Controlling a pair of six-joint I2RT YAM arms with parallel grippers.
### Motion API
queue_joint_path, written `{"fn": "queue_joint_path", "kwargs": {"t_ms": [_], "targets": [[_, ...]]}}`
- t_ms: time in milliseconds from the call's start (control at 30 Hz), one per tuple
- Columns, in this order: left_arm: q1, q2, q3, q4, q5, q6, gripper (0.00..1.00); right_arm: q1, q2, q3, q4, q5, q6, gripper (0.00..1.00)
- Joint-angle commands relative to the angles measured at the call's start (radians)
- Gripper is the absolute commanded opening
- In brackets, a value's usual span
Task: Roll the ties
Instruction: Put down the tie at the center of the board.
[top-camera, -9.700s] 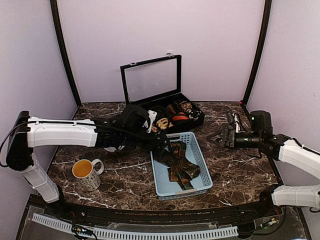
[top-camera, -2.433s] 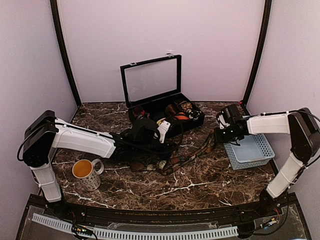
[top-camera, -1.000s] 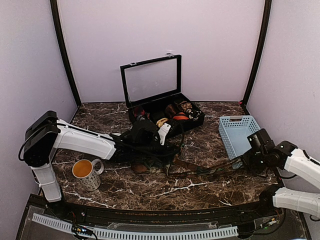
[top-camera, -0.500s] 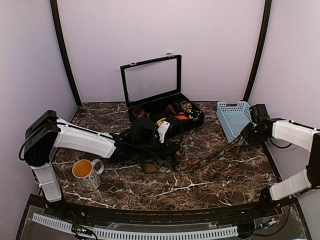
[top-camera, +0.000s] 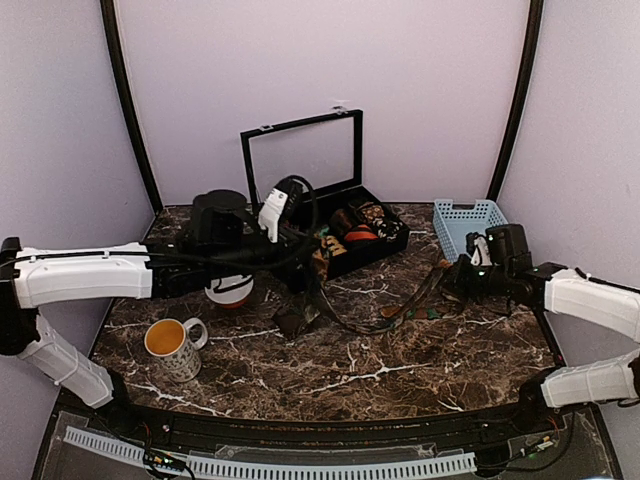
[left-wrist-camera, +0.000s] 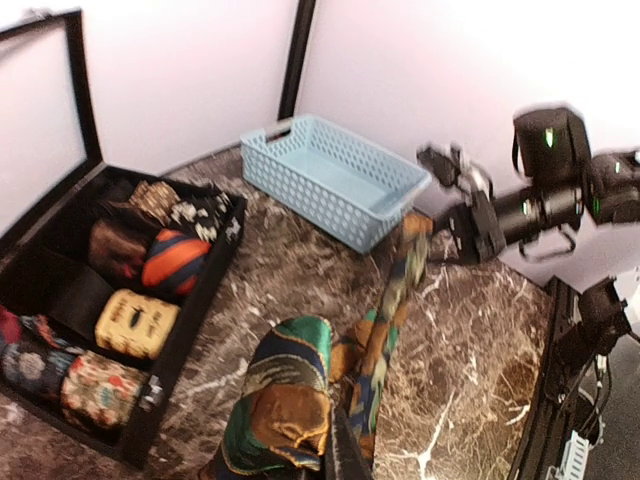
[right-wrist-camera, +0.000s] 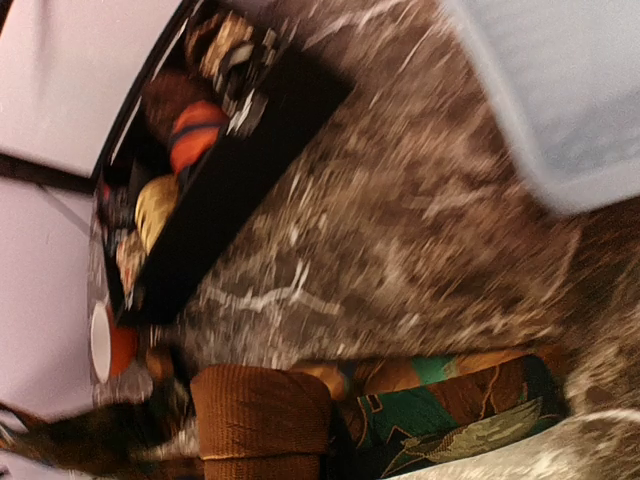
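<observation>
One of the ties (top-camera: 385, 318), dark green, brown and orange, is stretched across the marble table between both arms. My left gripper (top-camera: 304, 272) is lifted above the table and shut on its wide end (left-wrist-camera: 285, 400), which folds over beside the dark fingers (left-wrist-camera: 345, 455); a loose part (top-camera: 297, 320) lies below on the table. My right gripper (top-camera: 458, 277) is shut on the other end, low over the table in front of the blue basket. In the right wrist view, the patterned tie (right-wrist-camera: 470, 400) and a ribbed brown fold (right-wrist-camera: 260, 410) fill the bottom edge and hide the fingers.
A black box (top-camera: 385, 243) with its lid up stands at the back centre and holds several rolled fabric coils (left-wrist-camera: 170, 262). The blue basket (top-camera: 468, 222) stands empty at the back right. A mug (top-camera: 176, 347) stands front left, and a white bowl (top-camera: 230, 290) under my left arm.
My left arm has risen, lifting the tie's wide end off the table. My right gripper has moved left from the basket's side, still holding the other end.
</observation>
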Motion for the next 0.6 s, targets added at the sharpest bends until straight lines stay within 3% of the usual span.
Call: {"fn": "queue_joint_path", "kwargs": {"t_ms": [0,167,333,400,433,567], "targets": [[0.048,-0.145,0.047,-0.113,-0.068,0.073,0.0,0.184,0.012,-0.086,0.184,-0.145,0.044,0.0],[0.064,-0.141,0.172,-0.193,-0.007,0.113,0.0,0.482,0.079,-0.097,0.339,-0.075,0.037,0.0],[0.064,-0.114,0.267,-0.178,0.111,0.092,0.0,0.808,0.323,0.1,0.392,-0.017,-0.084,0.04],[0.064,-0.109,0.291,-0.168,0.166,0.08,0.0,0.875,0.422,0.201,0.34,-0.029,-0.153,0.16],[0.064,-0.107,0.3,-0.166,0.189,0.076,0.0,0.891,0.442,0.224,0.325,-0.032,-0.174,0.27],[0.064,-0.112,0.31,-0.188,0.234,0.08,0.0,0.888,0.353,0.174,0.331,0.016,-0.209,0.7]]}}
